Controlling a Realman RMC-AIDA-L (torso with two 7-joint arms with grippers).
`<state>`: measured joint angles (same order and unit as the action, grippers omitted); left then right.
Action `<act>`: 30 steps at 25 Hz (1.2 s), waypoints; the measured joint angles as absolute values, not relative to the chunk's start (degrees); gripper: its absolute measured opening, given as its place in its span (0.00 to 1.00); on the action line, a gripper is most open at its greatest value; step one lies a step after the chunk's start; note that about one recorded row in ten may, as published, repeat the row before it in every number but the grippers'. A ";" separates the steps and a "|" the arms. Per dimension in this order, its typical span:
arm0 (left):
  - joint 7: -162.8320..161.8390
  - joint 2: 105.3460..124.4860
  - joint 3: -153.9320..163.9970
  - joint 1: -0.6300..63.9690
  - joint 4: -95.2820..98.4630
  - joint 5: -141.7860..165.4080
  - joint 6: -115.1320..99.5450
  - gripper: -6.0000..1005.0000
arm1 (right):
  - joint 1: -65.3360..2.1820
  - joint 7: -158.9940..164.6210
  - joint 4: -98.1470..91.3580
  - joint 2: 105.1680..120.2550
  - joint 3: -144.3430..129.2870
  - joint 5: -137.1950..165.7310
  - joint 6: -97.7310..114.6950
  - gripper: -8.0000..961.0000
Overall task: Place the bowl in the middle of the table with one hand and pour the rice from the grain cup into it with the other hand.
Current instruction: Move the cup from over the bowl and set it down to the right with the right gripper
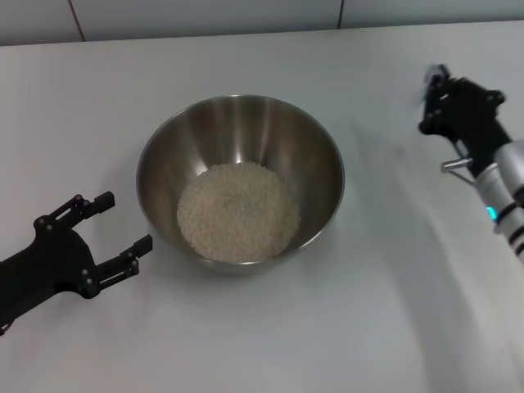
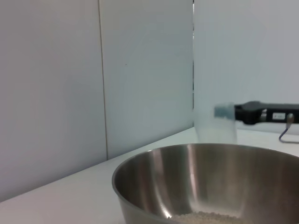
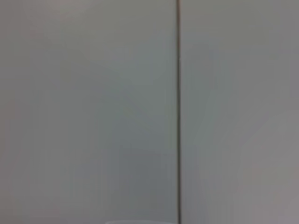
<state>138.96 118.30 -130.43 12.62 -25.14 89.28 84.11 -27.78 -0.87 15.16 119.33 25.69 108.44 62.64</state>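
Rice in bowl, both my grippers clear of it.

My left gripper (image 1: 123, 228) sits just beside the large round stainless-steel bowl (image 1: 315, 147), fingers spread wide, holding nothing, not touching. Bowl is mid-way on the plain white-grey table (image 1: 246, 344), pale off-white rice (image 1: 237, 211) heaped in its bottom. My right gripper (image 1: 431, 98) is well off to the right; from the left wrist view the small frosted translucent plastic cup (image 2: 215, 123) stands upright at its tip, held in its grip. No readable markings.
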 joint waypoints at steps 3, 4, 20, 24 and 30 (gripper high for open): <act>138.95 118.30 -130.43 12.63 -25.14 89.28 84.29 0.83 | -28.67 -0.92 15.08 119.33 25.59 110.32 59.57 0.04; 138.95 118.30 -130.43 12.63 -25.14 89.28 84.38 0.83 | -28.99 -0.92 15.00 119.33 25.56 111.57 58.44 0.04; 138.96 118.30 -130.43 12.74 -25.14 89.30 84.47 0.83 | -29.51 -0.90 14.55 119.35 25.70 117.39 55.57 0.11; 138.98 118.30 -130.43 12.75 -25.14 89.31 84.47 0.83 | -28.95 -0.89 14.50 119.22 25.14 117.41 55.54 0.18; 139.00 118.23 -130.43 12.75 -25.14 89.30 84.47 0.83 | -26.73 -0.86 14.56 119.10 24.92 117.58 57.06 0.37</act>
